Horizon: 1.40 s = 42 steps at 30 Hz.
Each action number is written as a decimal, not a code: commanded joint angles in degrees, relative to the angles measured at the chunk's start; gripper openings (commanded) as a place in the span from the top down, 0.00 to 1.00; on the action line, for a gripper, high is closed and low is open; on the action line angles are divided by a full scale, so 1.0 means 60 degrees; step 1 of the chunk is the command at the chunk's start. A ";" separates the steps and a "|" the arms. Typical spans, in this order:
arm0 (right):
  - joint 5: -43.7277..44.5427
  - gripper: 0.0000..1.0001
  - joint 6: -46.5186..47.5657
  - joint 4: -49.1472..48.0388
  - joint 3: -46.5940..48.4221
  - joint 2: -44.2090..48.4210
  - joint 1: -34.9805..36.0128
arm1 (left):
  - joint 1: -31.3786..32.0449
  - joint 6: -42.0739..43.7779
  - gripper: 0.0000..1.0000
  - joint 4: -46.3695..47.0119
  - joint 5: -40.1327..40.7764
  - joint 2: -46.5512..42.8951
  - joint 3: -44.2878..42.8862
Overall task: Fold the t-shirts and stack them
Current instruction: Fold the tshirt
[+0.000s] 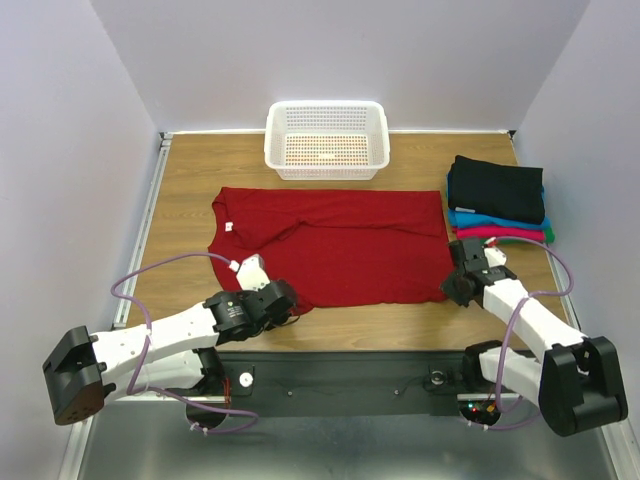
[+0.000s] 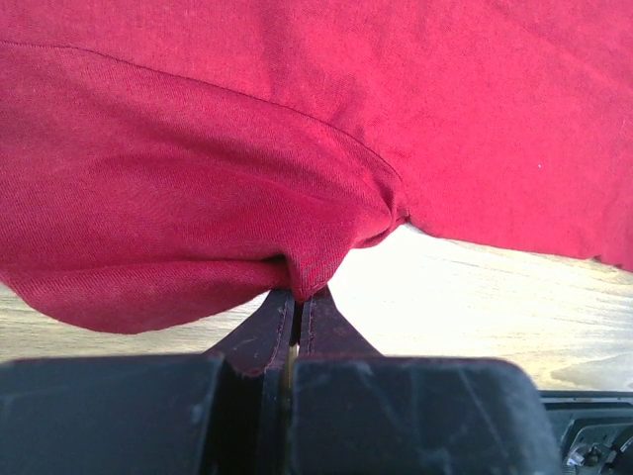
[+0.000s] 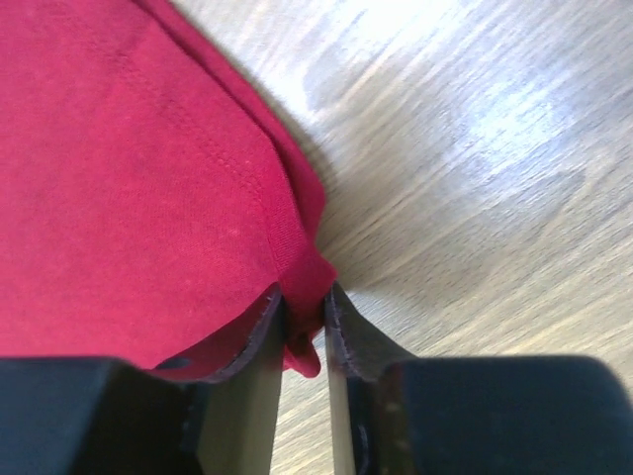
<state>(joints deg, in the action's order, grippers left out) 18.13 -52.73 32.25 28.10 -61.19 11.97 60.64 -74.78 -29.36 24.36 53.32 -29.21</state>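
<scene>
A dark red t-shirt (image 1: 340, 240) lies spread on the wooden table, its white neck label (image 1: 228, 227) at the left. My left gripper (image 1: 288, 300) is shut on the shirt's near left edge; the left wrist view shows the cloth (image 2: 247, 178) pinched between the closed fingers (image 2: 259, 332). My right gripper (image 1: 455, 287) is shut on the shirt's near right corner; the right wrist view shows the hem (image 3: 297, 267) clamped between the fingers (image 3: 351, 332). A stack of folded t-shirts (image 1: 497, 200), black on top with blue and magenta below, sits at the right.
A white perforated basket (image 1: 327, 138) stands at the back centre of the table. The white walls close in on the left, right and back. The black rail (image 1: 340, 375) with the arm bases runs along the near edge.
</scene>
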 commanded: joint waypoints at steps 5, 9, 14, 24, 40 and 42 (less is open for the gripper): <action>-0.0165 0.91 0.0292 -0.0175 0.0063 0.0545 -0.0061 | -0.0102 0.0304 1.00 -0.0102 0.0540 -0.0068 -0.0492; -0.0121 0.95 0.0395 -0.0116 0.0253 0.0603 -0.0046 | -0.0467 0.1095 1.00 0.0571 0.0189 -0.0039 -0.0580; 0.0010 0.95 0.0497 -0.0101 0.0634 0.0501 -0.0061 | -0.1490 0.2747 1.00 0.1333 -0.0324 0.0151 -0.0843; 0.0434 1.00 0.0761 -0.0116 0.2054 -0.0816 -0.0061 | -0.3279 0.5621 1.00 0.2593 -0.0851 0.1146 -0.1898; 0.1255 0.99 0.1552 -0.0497 0.4910 -0.4010 -0.0061 | -0.5360 0.7351 1.00 0.3634 -0.1642 0.3694 -0.3480; 0.1401 1.00 0.1596 -0.0512 0.5131 -0.4389 -0.0061 | -0.5624 0.7570 1.00 0.3839 -0.1847 0.3915 -0.3671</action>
<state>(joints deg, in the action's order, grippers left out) 22.72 -44.49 31.22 55.22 -84.86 11.97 28.84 -33.34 -10.39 14.79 75.90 -47.77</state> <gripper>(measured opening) 0.081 0.047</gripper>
